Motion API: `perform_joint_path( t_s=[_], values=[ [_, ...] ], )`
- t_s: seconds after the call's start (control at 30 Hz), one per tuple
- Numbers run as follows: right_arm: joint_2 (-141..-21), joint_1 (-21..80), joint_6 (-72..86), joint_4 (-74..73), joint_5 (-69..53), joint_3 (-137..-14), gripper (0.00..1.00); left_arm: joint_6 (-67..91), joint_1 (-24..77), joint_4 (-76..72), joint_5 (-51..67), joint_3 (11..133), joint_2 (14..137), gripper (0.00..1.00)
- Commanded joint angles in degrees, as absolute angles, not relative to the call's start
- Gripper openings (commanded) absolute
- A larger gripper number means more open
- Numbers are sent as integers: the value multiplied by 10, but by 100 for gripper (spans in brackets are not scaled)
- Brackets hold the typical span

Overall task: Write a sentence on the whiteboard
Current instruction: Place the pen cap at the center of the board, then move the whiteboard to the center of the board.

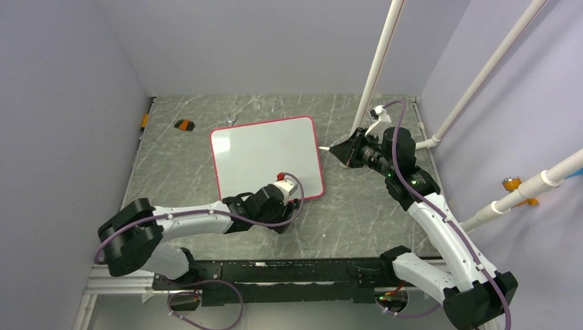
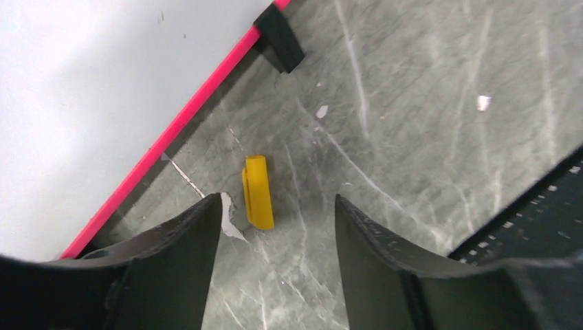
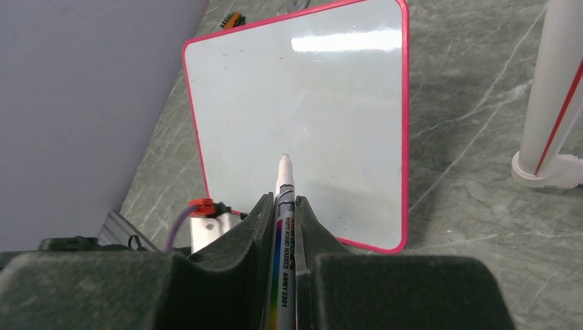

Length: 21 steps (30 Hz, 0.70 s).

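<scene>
Presently: whiteboard (image 1: 265, 155) flat on bench (image 1: 357, 220), blank, sentence not begun; right pincer (image 3: 283, 204) clamped on uncapped marker (image 3: 285, 185), tip aimed at board; left pincer (image 2: 276, 201) parted over yellow cap (image 2: 256, 192) beside frame; best lowered gently, tip near upright, starting near a corner, light pressure.

The board (image 1: 265, 155) is open to reach from above. White pipes (image 1: 380, 65) stand near its far right corner; the left arm (image 1: 206, 218) lies along its near edge; a wall (image 1: 69, 103) closes the left.

The marbled table (image 1: 357, 213) carries the whiteboard (image 1: 268, 155) and, just beside it, a yellow cap (image 2: 258, 192).
</scene>
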State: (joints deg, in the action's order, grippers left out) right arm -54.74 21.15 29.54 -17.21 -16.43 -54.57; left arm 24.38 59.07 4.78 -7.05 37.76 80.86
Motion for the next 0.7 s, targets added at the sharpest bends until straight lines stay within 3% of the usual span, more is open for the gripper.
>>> perform_joint_path(
  t_s=[0.0,0.3,0.67],
  values=[
    [-540,211,286,-174,-149,-559,0,203,595,119,-49,442,736,67],
    [-533,211,288,-169,-151,-560,0,115,563,340,-49,598,625,77],
    [-540,217,291,-171,-159,-571,0,55,290,416,52,718,637,76]
  ],
)
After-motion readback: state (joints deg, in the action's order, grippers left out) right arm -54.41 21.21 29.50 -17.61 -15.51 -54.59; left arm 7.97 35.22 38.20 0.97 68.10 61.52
